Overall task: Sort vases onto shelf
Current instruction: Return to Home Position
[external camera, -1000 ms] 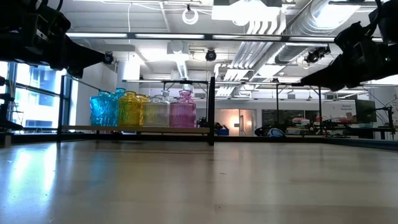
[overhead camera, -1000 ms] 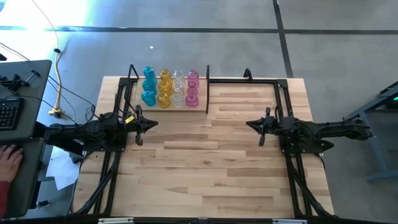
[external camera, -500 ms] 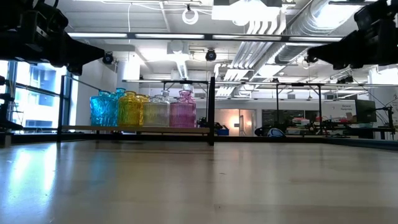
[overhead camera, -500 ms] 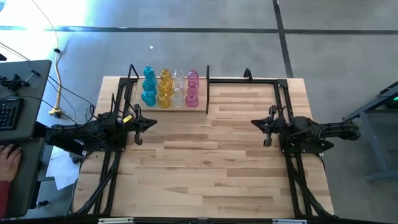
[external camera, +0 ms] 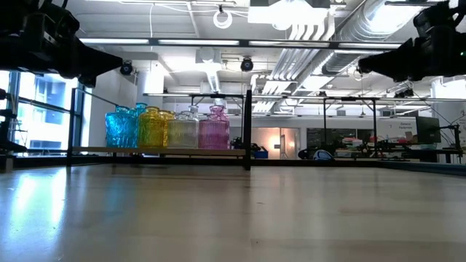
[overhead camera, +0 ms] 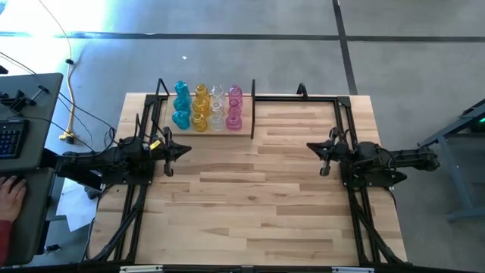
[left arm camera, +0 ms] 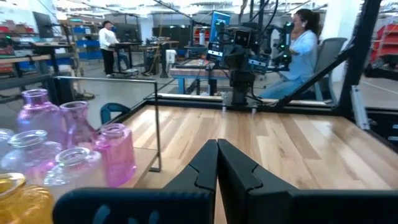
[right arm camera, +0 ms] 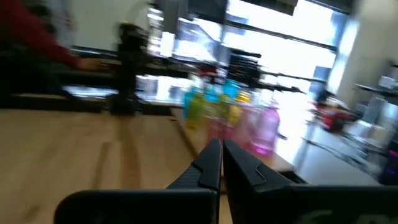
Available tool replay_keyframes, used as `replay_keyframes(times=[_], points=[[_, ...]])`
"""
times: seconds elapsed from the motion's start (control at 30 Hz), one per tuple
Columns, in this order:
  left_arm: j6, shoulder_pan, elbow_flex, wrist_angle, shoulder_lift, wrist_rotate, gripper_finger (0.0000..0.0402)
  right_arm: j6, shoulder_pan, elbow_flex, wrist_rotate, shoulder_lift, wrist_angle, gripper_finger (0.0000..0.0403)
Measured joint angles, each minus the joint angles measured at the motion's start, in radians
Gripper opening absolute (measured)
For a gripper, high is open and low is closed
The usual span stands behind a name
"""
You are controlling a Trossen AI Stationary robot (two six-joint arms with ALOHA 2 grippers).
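Observation:
Several glass vases stand upright in colour rows on the shelf (overhead camera: pixel 244 130) at the table's far left: teal (overhead camera: pixel 181 106), yellow (overhead camera: pixel 200 108), clear (overhead camera: pixel 217 106) and pink (overhead camera: pixel 235 106). The low view shows them side by side, teal (external camera: pixel 120 129) to pink (external camera: pixel 214 129), on the wood board (external camera: pixel 160 151). My left gripper (overhead camera: pixel 188 150) hovers level and shut near the table's left side, just nearer than the shelf. My right gripper (overhead camera: pixel 309 147) hovers shut at the right side, pointing toward the left arm. Neither holds anything.
Bare wood tabletop (overhead camera: pixel 250 197) lies between the two arms. A thin black frame (overhead camera: pixel 303 97) runs along the table's far and side edges. A person's hand (overhead camera: pixel 9 196) rests at a desk with a keyboard left of the table. People (left arm camera: pixel 301 43) are in the room beyond.
My right gripper has drawn back a little toward the table's right edge, risen slightly and tilted its tip up toward level, staying shut. The vases have not moved.

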Motion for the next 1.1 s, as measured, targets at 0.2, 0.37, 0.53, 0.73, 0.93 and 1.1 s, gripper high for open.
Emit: replay_keyframes(times=[0.2, 0.37, 0.53, 0.73, 0.93, 1.1], points=[[0.006, 0.0, 0.0, 0.008, 0.0, -0.058, 0.0001, 0.027, -0.022, 0.0, 0.125, 0.002, -0.016, 0.0], [0.005, 0.0, 0.0, 0.008, 0.003, -0.053, 0.0001, 0.095, -0.055, 0.0, 0.125, 0.013, -0.024, 0.0], [-0.035, 0.0, 0.0, 0.008, 0.003, -0.051, 0.0001, 0.068, -0.067, 0.0, 0.125, 0.015, -0.025, 0.0], [-0.055, 0.0, 0.0, 0.008, 0.003, -0.051, 0.0001, 0.049, -0.067, 0.0, 0.124, 0.015, -0.025, 0.0], [-0.055, 0.0, 0.0, 0.008, 0.003, -0.051, 0.0001, 0.049, -0.067, 0.0, 0.123, 0.015, -0.026, 0.0], [-0.055, 0.0, 0.0, 0.008, 0.003, -0.051, 0.0001, 0.049, -0.067, 0.0, 0.122, 0.015, -0.026, 0.0]])
